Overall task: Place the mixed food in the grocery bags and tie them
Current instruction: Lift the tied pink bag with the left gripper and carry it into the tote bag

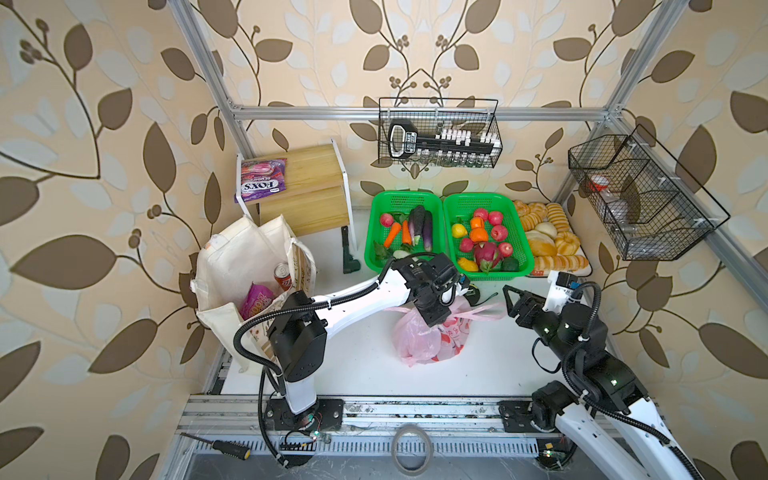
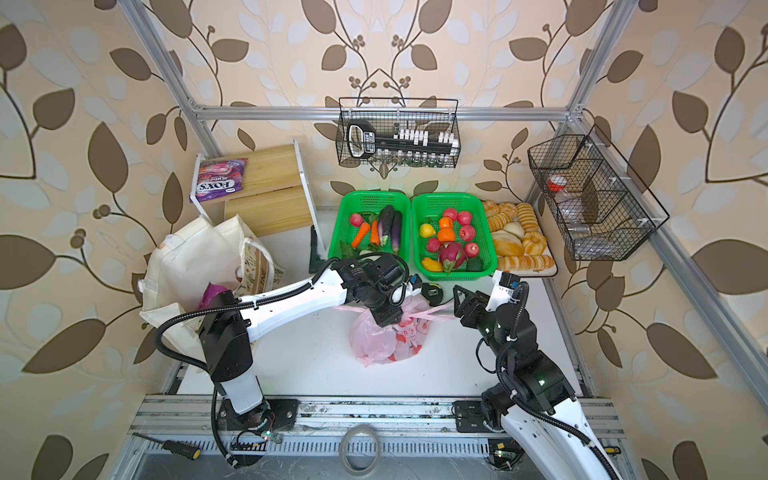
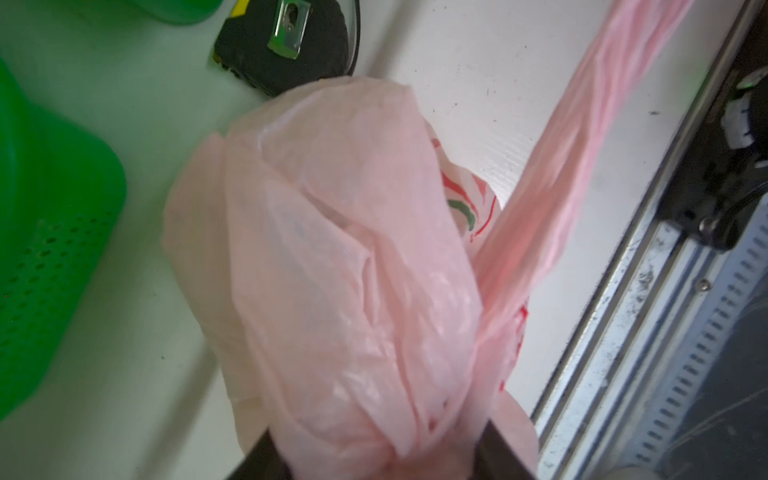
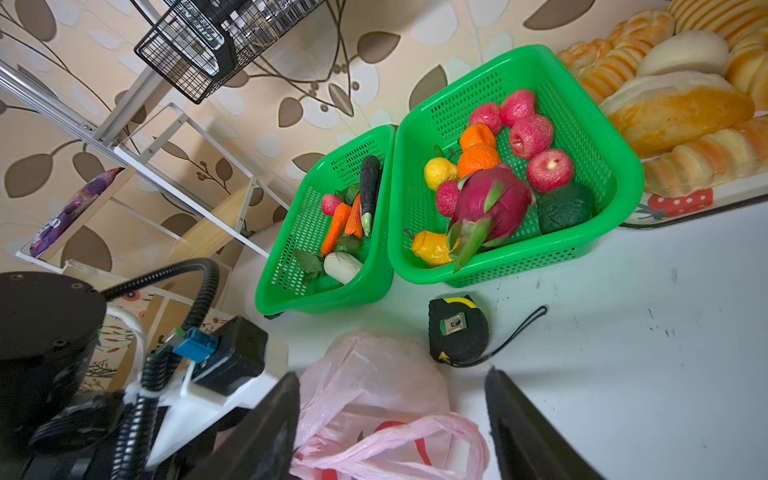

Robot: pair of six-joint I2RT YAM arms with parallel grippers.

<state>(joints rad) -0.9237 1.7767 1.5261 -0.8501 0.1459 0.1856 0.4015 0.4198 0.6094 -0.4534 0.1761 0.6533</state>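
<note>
The pink plastic bag (image 1: 419, 340) (image 2: 378, 340) sits mid-table with lumpy contents. My left gripper (image 1: 432, 320) (image 3: 382, 449) points down over it, its dark fingers (image 3: 498, 449) closing on the bunched plastic of the bag's top (image 3: 353, 249). The bag's other handle (image 1: 482, 311) (image 3: 582, 145) stretches toward my right gripper (image 1: 509, 295) (image 4: 390, 374). That gripper hovers open above the handle loop (image 4: 415, 436) without touching it. The cream tote (image 1: 232, 266) (image 2: 187, 257) stands at the left, holding a red can (image 1: 283, 277) and a purple packet (image 1: 255, 299).
Two green baskets (image 1: 372, 245) (image 4: 623, 178) of vegetables and fruit stand behind the pink bag. A black tape measure (image 1: 473, 293) (image 4: 457, 332) lies between them and the bag. A bread tray (image 1: 548, 237) is at the back right. A wooden shelf (image 1: 307, 183) carries a purple-pink FOX'S packet (image 1: 262, 180).
</note>
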